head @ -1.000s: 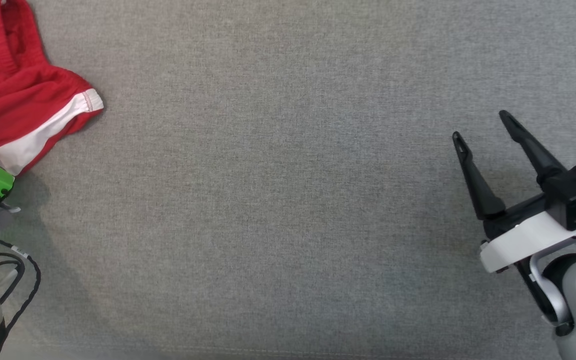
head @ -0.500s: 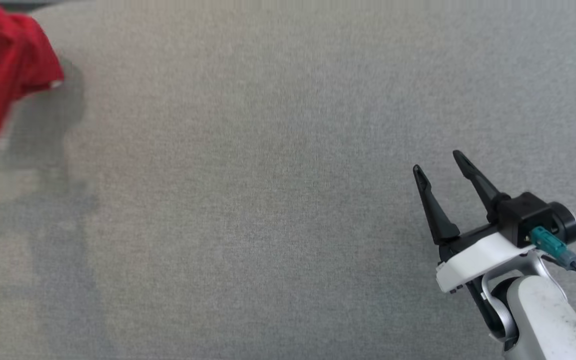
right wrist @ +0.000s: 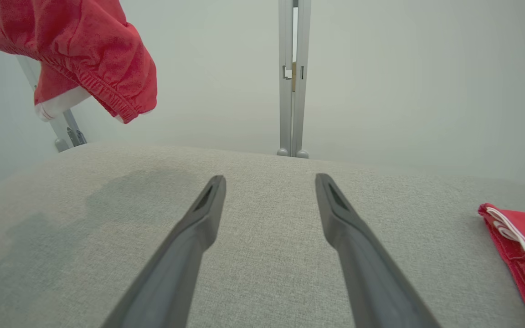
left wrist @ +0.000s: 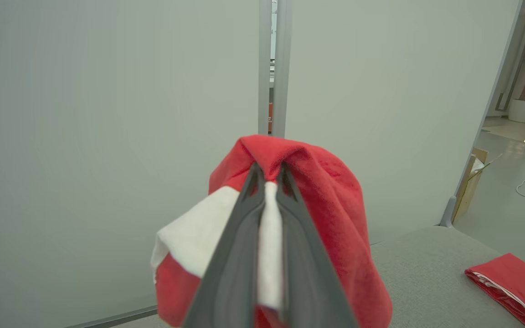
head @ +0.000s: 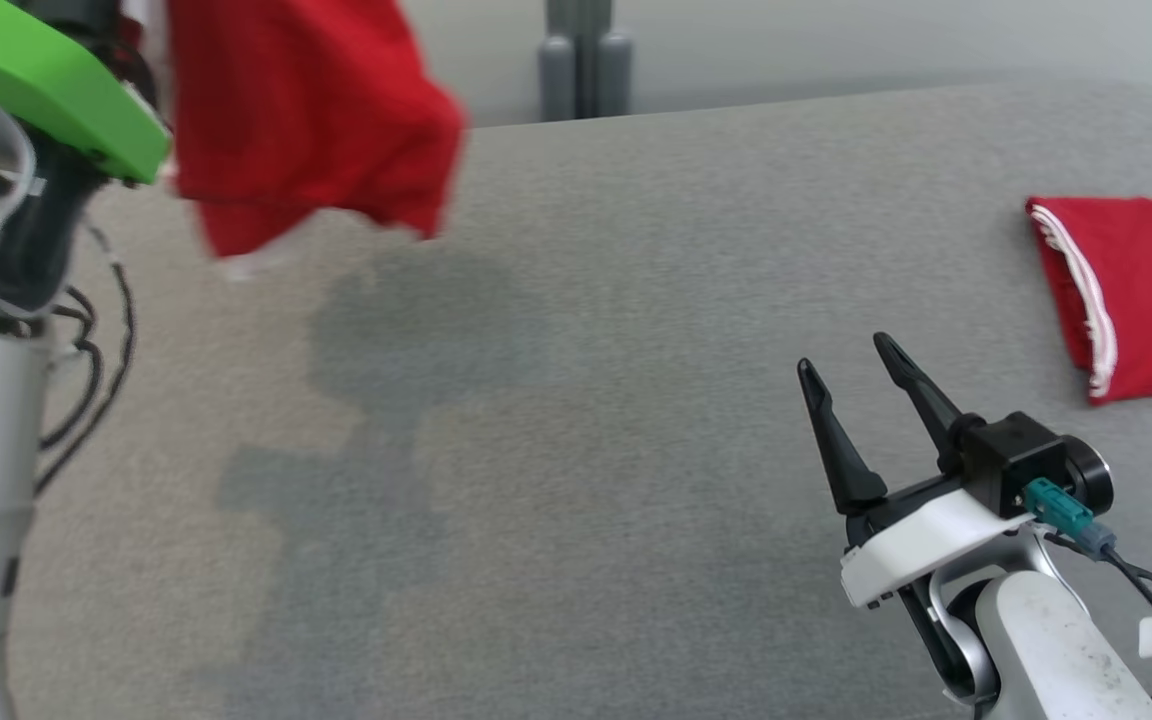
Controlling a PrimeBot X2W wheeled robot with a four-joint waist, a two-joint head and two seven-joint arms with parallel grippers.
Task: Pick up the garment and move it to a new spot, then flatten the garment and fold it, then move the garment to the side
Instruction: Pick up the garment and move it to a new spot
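Left claw [left wrist: 269,169] clamped shut on the red-and-white garment [left wrist: 335,205], which hangs from it above the grey tabletop [head: 576,400]. Right claw [head: 842,352] spread open, low over tabletop. Folded red cloth [head: 1136,290] lies right of right claw. Partition post [head: 584,60] beyond the garment.

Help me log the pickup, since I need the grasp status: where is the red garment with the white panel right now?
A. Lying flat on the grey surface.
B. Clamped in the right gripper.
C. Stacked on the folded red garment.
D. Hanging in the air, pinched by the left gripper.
D: in the left wrist view the left gripper is shut on the garment, which hangs above the grey surface; the right gripper is open and empty.
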